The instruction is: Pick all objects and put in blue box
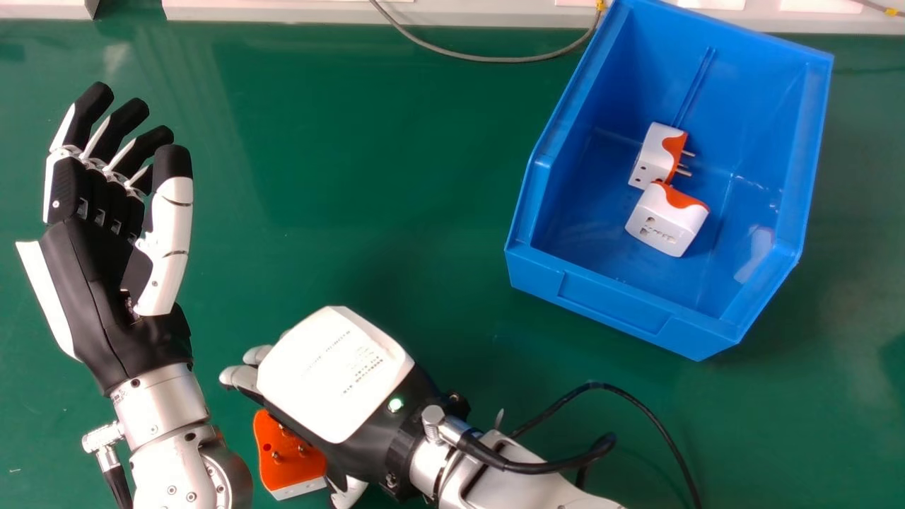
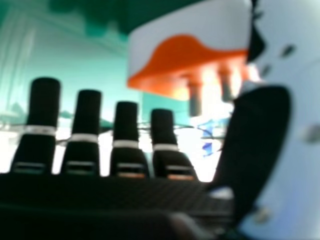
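A green table is occupied at its far right by the blue box, set well apart from both hands. The left hand is held palm up at the left, its fingers loosely extended around nothing. The right hand is lowered near the table's front edge, its fingers extended and its thumb spread wide; whether contact is made with the remaining plug adapter cannot be told. That orange-and-white adapter is seen on the table beside the right hand, partly covered by it, orange face up; in the right hand view it is framed between thumb and fingers. Inside the box, a nearer adapter and a farther adapter are seen close together. The remaining piece is judged light, rigid and hardly fragile, its smooth shell somewhat slippery. It is best gripped across opposite white side walls, with the fingers closed evenly so that it is not tipped. The metal pins, the smallest parts, should be left clear, since only a narrow, uneven hold would be offered by them.
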Motion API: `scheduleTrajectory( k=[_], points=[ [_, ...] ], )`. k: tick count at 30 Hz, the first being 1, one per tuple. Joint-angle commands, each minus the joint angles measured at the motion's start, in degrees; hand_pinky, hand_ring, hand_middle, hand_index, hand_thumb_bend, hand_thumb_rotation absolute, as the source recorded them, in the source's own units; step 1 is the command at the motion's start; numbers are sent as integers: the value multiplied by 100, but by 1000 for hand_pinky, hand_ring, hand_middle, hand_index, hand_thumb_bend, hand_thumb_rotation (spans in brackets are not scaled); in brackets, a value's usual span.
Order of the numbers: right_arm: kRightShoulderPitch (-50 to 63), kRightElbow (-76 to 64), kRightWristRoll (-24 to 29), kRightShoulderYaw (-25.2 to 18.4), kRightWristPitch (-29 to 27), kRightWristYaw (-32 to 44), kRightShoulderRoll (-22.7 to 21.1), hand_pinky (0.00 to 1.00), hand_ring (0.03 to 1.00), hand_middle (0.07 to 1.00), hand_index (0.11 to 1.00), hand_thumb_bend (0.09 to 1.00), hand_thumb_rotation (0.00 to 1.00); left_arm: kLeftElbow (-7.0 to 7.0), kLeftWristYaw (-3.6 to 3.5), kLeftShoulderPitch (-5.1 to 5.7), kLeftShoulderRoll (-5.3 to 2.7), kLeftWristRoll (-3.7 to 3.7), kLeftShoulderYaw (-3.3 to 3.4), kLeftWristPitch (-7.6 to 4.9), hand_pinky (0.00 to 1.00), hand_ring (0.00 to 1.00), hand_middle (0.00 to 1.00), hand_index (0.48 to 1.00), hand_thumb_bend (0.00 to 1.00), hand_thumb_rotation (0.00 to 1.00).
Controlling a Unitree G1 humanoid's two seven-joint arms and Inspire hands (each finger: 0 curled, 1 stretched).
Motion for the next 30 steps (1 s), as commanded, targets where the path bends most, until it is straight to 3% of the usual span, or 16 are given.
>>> scheduleTrajectory(
  k=[1,11,14,24,30],
  points=[
    [-66,0,91,-2,-74,-142,117,528,707,783,776,810,169,-75,5,-33,18,49,-19,-79,636,700,765,792,648,409],
    [-104,179,212,24,-147,-270,203,510,665,753,756,768,147,-24,-15,-53,33,16,-10,-96,641,700,761,788,663,411],
    [-82,195,236,18,-86,-196,251,512,659,749,745,755,177,-55,7,-42,13,22,-8,-89,638,698,758,786,661,407],
    [37,226,285,-12,199,-76,370,513,686,774,780,805,202,-116,-31,5,-5,-30,-23,-101,639,695,754,780,660,398],
    [73,220,383,-37,256,-69,397,521,710,795,800,824,243,-162,3,40,-19,40,-32,-97,640,695,754,781,649,392]
  ],
)
